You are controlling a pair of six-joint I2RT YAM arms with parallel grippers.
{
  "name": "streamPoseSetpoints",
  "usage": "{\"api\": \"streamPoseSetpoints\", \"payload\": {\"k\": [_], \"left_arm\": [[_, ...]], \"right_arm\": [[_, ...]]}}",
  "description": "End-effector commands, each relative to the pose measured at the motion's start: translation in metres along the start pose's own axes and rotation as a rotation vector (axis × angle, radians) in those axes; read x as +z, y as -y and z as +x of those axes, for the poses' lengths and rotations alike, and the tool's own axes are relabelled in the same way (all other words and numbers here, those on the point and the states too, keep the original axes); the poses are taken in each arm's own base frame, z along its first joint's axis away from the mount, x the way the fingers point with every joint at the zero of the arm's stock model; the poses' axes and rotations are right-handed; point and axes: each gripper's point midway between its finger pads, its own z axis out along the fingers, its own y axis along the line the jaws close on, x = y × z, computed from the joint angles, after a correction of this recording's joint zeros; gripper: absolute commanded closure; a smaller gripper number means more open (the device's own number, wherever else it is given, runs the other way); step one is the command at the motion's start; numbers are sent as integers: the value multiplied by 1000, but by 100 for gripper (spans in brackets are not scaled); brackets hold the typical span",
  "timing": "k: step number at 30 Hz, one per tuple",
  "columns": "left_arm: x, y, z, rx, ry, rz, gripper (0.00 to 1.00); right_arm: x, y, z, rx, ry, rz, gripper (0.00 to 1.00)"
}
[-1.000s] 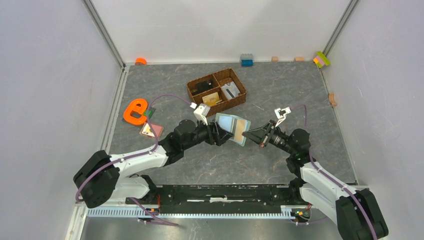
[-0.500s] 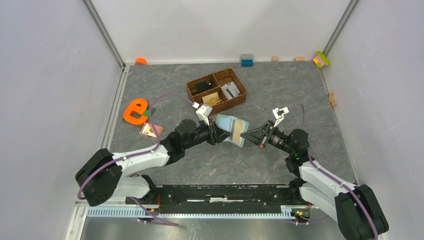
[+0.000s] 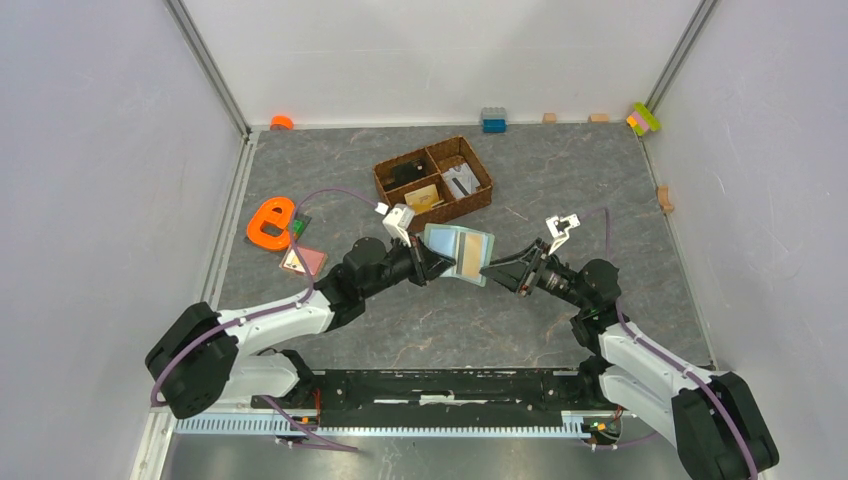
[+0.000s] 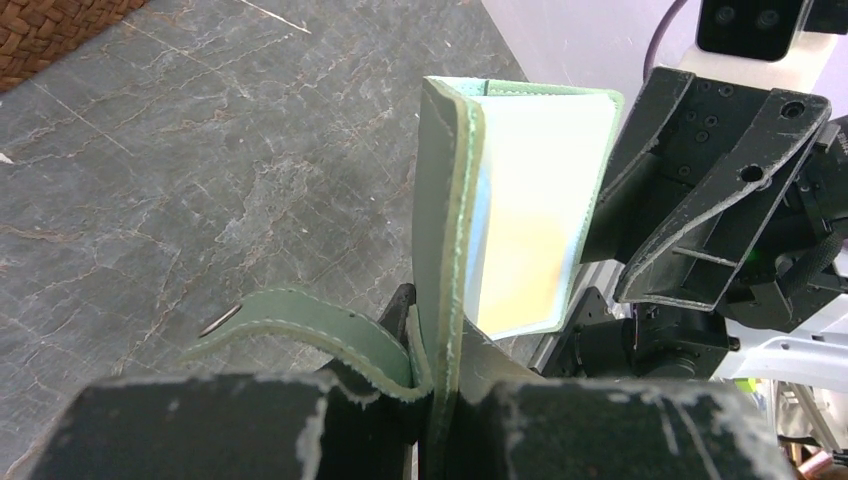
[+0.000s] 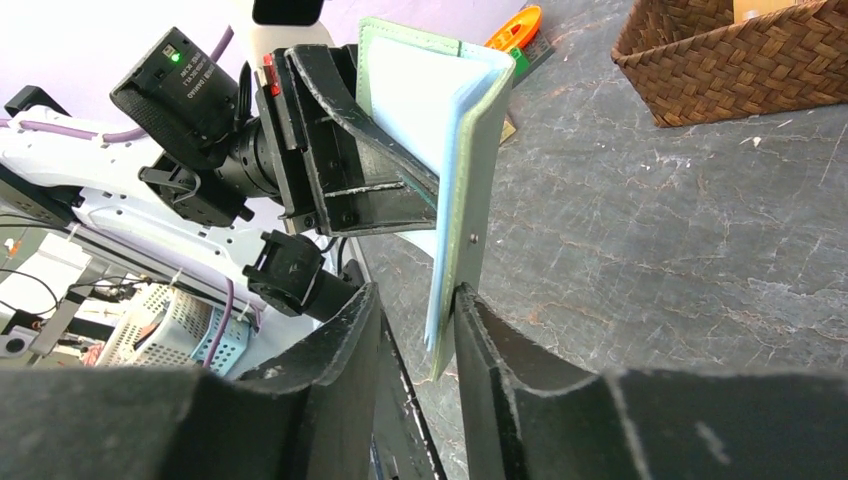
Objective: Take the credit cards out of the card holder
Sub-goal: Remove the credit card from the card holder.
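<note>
The sage-green card holder [image 3: 456, 252] hangs open above the table's middle, its pale blue inside facing up. A tan credit card [image 3: 467, 257] shows in its slot, also seen pale yellow in the left wrist view [image 4: 530, 240]. My left gripper [image 3: 428, 263] is shut on the holder's left edge [image 4: 445, 230], with the strap flap [image 4: 300, 320] curling out to the left. My right gripper [image 5: 415, 310] stands open around the holder's free edge [image 5: 480, 170]; one finger [image 5: 500, 360] touches it. Two more cards [image 3: 303, 261] lie on the table at left.
A brown wicker divided basket [image 3: 433, 182] with small items stands behind the holder. An orange e shape [image 3: 270, 223] lies at the left. A blue block [image 3: 493, 120] and small coloured blocks [image 3: 643, 118] sit along the back wall.
My left gripper has closed on the card holder. My right gripper has let go and opened. The holder has shifted a little left and back.
</note>
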Motion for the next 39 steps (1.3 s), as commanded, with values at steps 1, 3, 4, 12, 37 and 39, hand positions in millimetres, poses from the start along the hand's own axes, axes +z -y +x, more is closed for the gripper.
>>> {"api": "streamPoseSetpoints", "payload": {"k": [1,3,4,12,37,39], "left_arm": [[-1,7,-20,-47,71,23,98],[0,7,-19,-49,66,27,98],[0,7,-19,-49,66,29,98],[0,18,-19,-42,60,87,98],[4,28,-14,-23,20,148,98],[3,29,-14,-21,20,152,98]], "right_arm": [[3,-16,-13,-67,26,-58,67],[3,-15,-12,-66,22,-54,73],[4,-14,-12,-65,18,-50,76],[7,-7,-9,-57,-6,-24,85],[12,-15,-5,-75,-22,-55,94],[13,-8,-4,-76,-33,-23,94]]}}
